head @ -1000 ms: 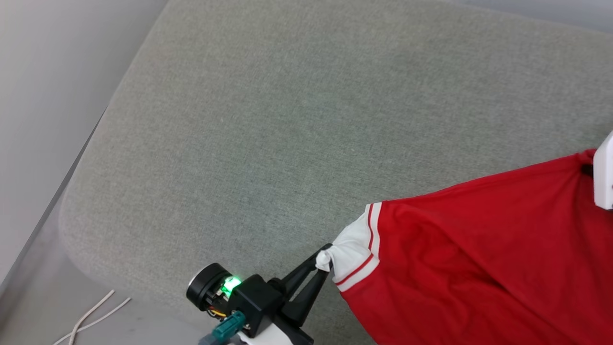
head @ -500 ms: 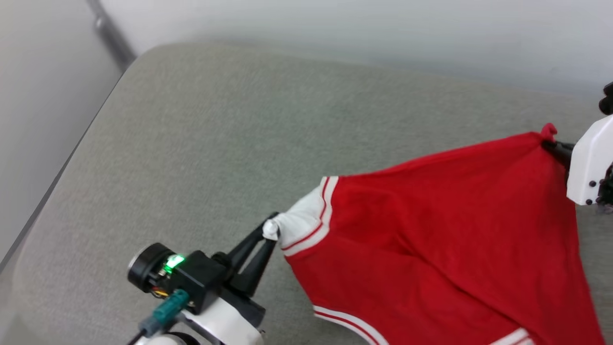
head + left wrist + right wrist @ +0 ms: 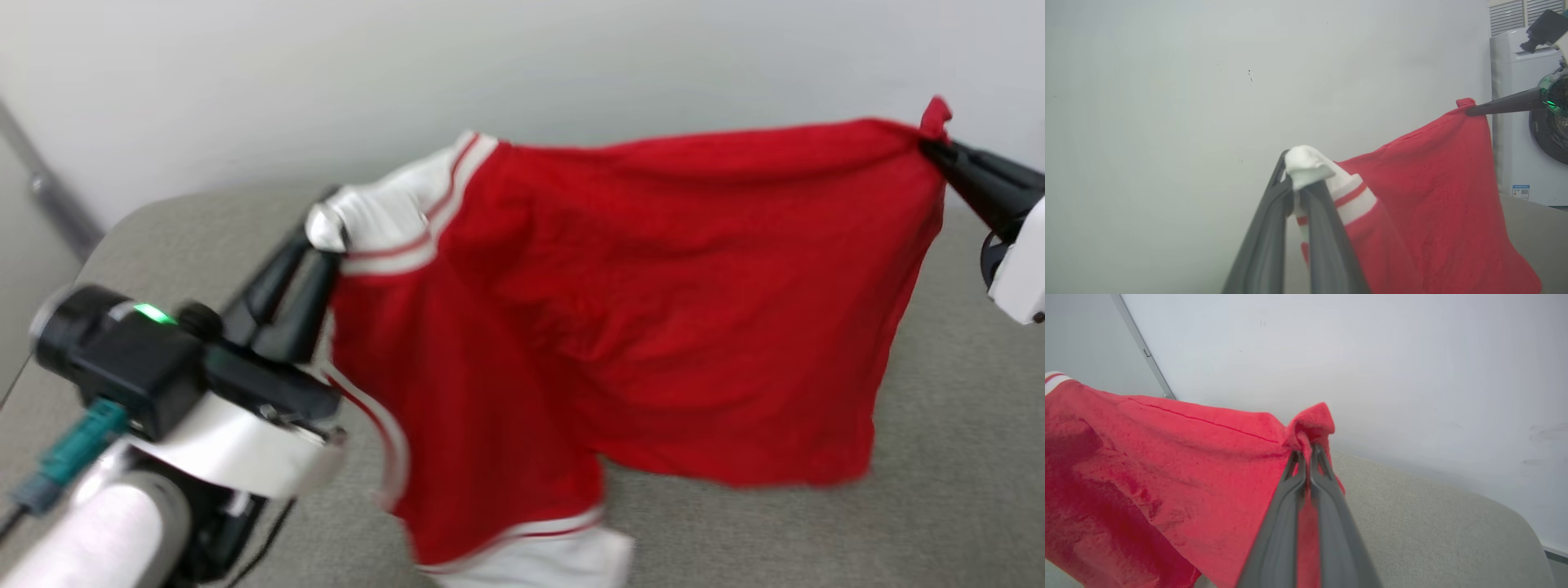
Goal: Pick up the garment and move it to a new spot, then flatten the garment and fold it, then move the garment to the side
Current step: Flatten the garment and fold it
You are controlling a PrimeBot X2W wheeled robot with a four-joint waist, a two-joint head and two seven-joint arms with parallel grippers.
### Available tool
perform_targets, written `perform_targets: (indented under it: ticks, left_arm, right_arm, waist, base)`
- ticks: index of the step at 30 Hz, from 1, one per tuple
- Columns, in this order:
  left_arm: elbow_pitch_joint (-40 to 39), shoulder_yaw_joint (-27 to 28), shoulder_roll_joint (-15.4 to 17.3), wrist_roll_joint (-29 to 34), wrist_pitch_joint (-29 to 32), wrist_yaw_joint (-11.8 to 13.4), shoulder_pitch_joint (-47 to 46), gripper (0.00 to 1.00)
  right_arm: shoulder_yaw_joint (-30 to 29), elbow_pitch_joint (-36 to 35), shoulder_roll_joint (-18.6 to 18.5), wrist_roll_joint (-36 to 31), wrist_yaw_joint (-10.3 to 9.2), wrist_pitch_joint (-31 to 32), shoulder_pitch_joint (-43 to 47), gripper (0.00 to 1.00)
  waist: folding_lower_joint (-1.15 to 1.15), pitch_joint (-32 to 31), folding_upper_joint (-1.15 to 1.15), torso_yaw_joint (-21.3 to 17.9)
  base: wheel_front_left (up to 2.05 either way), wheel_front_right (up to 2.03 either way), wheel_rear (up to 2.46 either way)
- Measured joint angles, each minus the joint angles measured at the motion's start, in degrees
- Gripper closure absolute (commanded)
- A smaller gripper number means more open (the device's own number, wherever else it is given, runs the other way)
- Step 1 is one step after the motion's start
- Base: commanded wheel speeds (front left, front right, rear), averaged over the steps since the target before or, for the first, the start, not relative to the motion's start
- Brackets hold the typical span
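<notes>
While the red jersey-style fabric garment with white, red-striped short sleeves (image 3: pixel 620 310) is held aloft, flattening and folding are left undone

As the garment is stretched in the air between both arms above the grey-green upholstered cushion (image 3: pixel 939 425), the pick-up is judged done and the move to a new spot under way. The left gripper (image 3: pixel 322 238) is clenched on a white sleeve end. The right gripper (image 3: pixel 933 149) is pinched on a red corner. Whether the hanging lower sleeve touches the cushion cannot be told. Laying down, flattening, folding and setting aside are left. Compared with half a second earlier, the camera is tilted up, more of the pale wall (image 3: pixel 245 82) is shown, and the garment is carried higher off the cushion with the same grips kept.
</notes>
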Motion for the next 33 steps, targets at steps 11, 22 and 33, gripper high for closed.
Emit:
perform_targets:
  ticks: [11, 22, 33]
  left_arm:
    - [-2.9, 8.6, 3.3, -1.7, 3.4, 0.7, -12.7, 1.0]
    - [1.5, 11.8, 6.6, -2.4, 9.8, -0.9, -27.3, 1.0]
    - [17.9, 6.6, 5.1, -0.8, 14.4, -10.1, -51.8, 1.0]
  right_arm:
    - [-6.8, -14.6, 5.6, -1.4, 0.0, 4.0, -1.7, 1.0]
    - [-10.4, -16.4, 6.7, -5.7, 0.0, 3.0, -9.6, 1.0]
    - [-8.6, -4.3, 3.3, -11.4, 0.01, -6.8, -27.2, 1.0]
  waist:
    - [0.0, -0.6, 0.0, -7.0]
    - [0.0, 6.1, 0.0, -10.4]
    - [0.01, 19.2, 0.0, -11.2]
  base:
    - [0.0, 0.0, 0.0]
    - [0.0, 0.0, 0.0]
    - [0.0, 0.0, 0.0]
